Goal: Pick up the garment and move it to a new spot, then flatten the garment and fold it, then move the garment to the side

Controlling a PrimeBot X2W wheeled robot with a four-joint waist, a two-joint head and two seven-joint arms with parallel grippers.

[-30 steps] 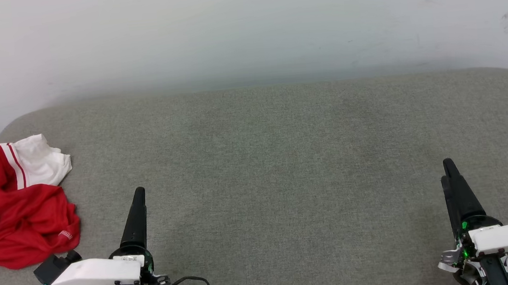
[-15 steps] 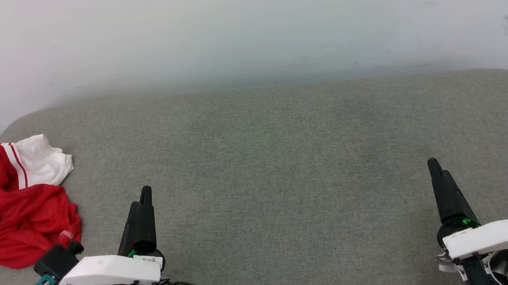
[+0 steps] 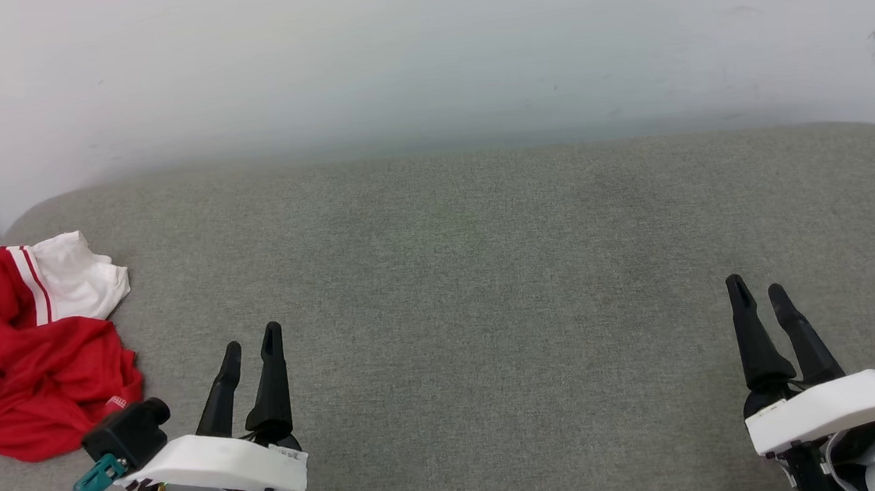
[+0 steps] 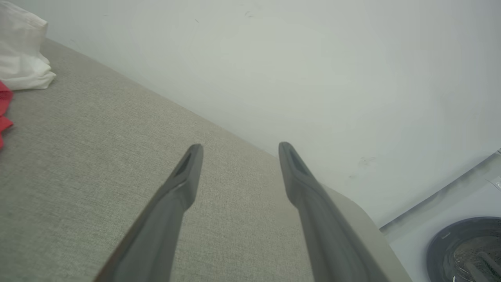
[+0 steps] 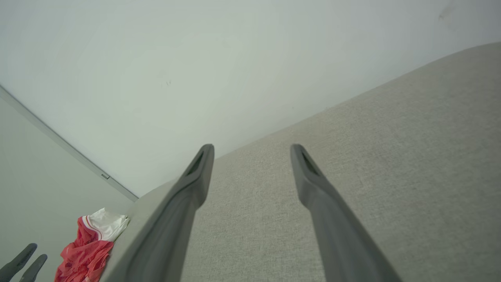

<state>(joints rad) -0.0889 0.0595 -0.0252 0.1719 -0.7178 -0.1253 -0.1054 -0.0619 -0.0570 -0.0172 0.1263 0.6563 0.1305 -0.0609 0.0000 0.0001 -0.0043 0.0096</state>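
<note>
The garment (image 3: pixel 28 356) lies crumpled at the far left edge of the grey padded surface (image 3: pixel 471 274): red cloth with a white sleeve and striped trim. Its white sleeve (image 4: pixel 21 51) shows at the left wrist view's upper left, and the garment (image 5: pixel 90 250) shows small at the right wrist view's lower left. My left gripper (image 3: pixel 251 337) stands open near the front edge, a hand's width right of the garment, holding nothing. My right gripper (image 3: pixel 755 288) is open and empty at the front right. Both grippers' fingers spread wide in their wrist views (image 4: pixel 239 145) (image 5: pixel 252 145).
A pale wall (image 3: pixel 422 51) rises behind the padded surface. A dark round object (image 4: pixel 465 246) sits on the floor beyond the surface's right end in the left wrist view. The left gripper (image 5: pixel 23 260) appears at the right wrist view's lower left.
Both grippers have rolled about their wrists, so each now shows two spread fingers instead of one edge-on. The left one has shifted slightly right and the right one slightly left. The garment lies unmoved.
</note>
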